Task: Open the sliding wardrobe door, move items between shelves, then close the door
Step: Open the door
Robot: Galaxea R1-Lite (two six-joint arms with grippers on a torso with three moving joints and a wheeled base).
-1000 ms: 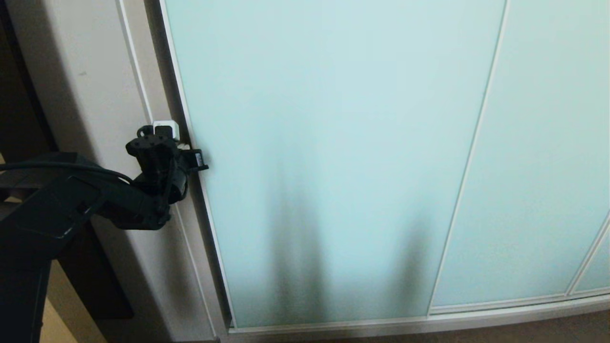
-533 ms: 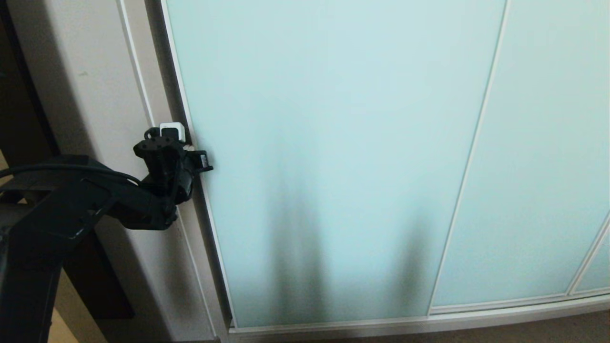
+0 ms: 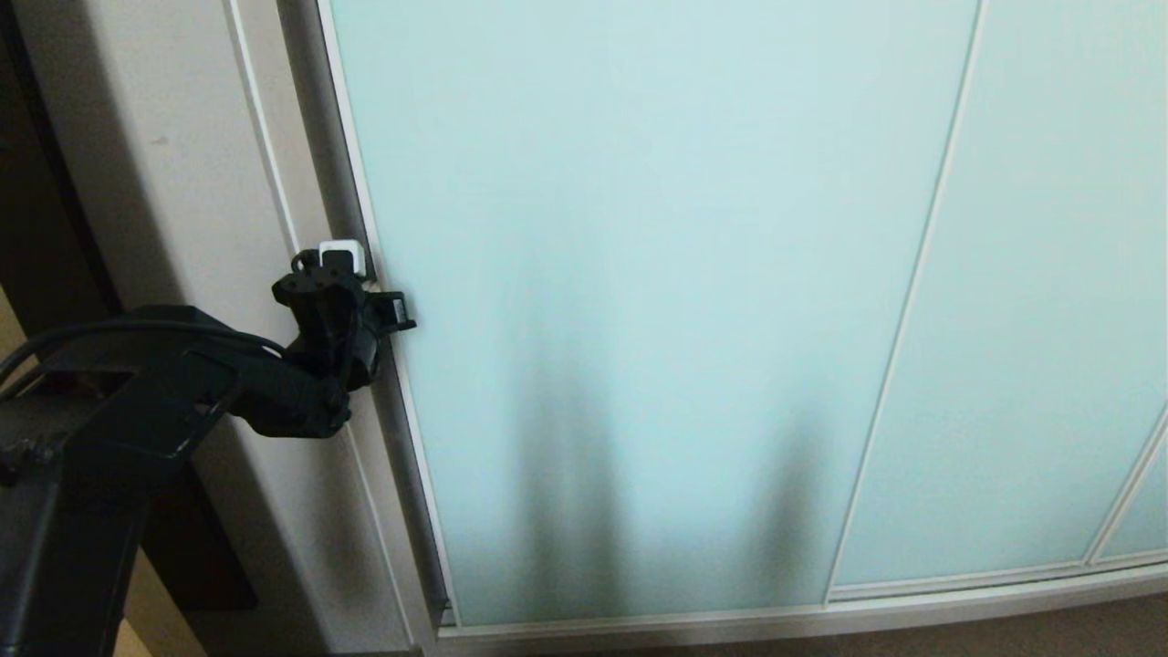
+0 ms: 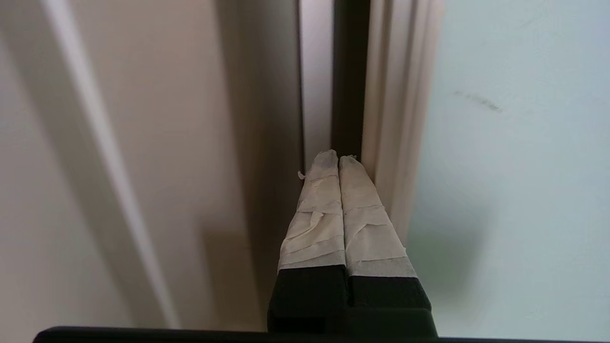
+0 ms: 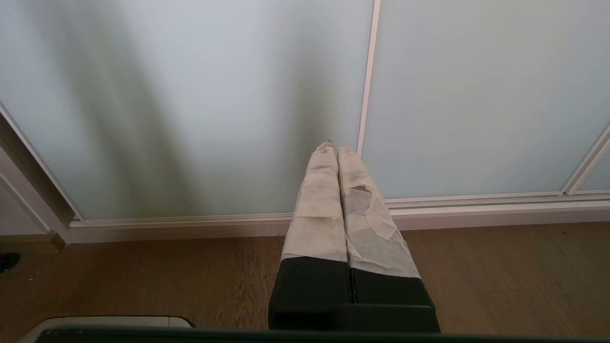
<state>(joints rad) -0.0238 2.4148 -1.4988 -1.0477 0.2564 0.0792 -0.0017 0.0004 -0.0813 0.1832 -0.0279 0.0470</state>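
Observation:
The sliding wardrobe door (image 3: 639,274) is a frosted pale aqua pane in a slim pale frame and fills most of the head view. My left gripper (image 3: 345,260) is shut with nothing in it. Its taped fingertips (image 4: 329,164) sit at the door's left edge, in the narrow dark gap (image 4: 350,95) between the door frame (image 4: 391,143) and the white side panel (image 4: 167,143). My right gripper (image 5: 337,150) hangs low and shut in front of the door (image 5: 190,95), apart from it. The items and shelves are hidden behind the door.
A second glass panel (image 3: 1068,274) stands to the right of the first, past a thin vertical strip. The bottom track (image 3: 730,625) runs along the wooden floor (image 5: 143,276). The white side panel (image 3: 182,182) stands at the left, with dark furniture beyond it.
The door's left edge and the divider strip have shifted a little to the right while the side panel stayed put. My left gripper has moved right with the edge.

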